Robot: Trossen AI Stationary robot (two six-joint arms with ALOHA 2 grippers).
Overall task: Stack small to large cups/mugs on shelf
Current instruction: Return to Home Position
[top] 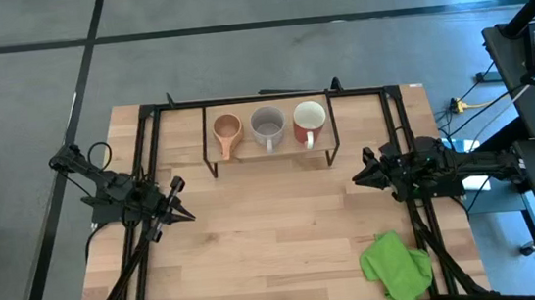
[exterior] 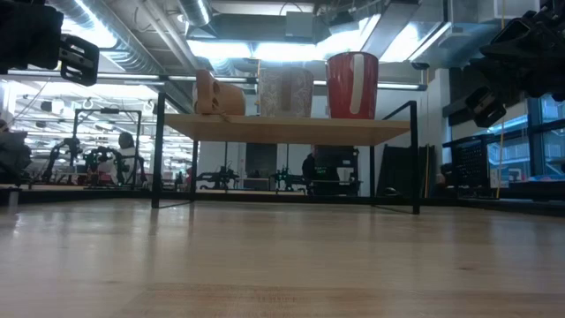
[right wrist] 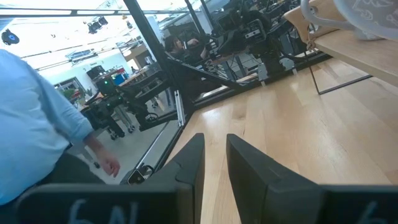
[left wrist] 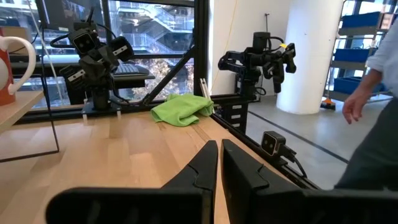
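Observation:
Three cups stand upright on their bases in a row on the shelf [top: 268, 156] [exterior: 282, 129], a light-wood board on thin black legs at the table's far side. From left to right they are the small tan wooden cup [top: 227, 128] [exterior: 216, 93], the grey mug [top: 267, 123] [exterior: 284, 91] and the red mug [top: 310, 117] [exterior: 352, 85]. My left gripper [top: 188, 217] [left wrist: 219, 155] hovers over the table's left part, shut and holding nothing. My right gripper [top: 357, 179] [right wrist: 215, 149] hovers right of the shelf with a narrow gap between its fingers, also holding nothing.
A crumpled green cloth [top: 397, 266] [left wrist: 180, 107] lies at the table's near right corner. Black frame rails run along both table sides. A person stands off the table's near side: a hand [left wrist: 351, 107] and a light-blue sleeve [right wrist: 37, 112] show. Bare wood lies in front of the shelf.

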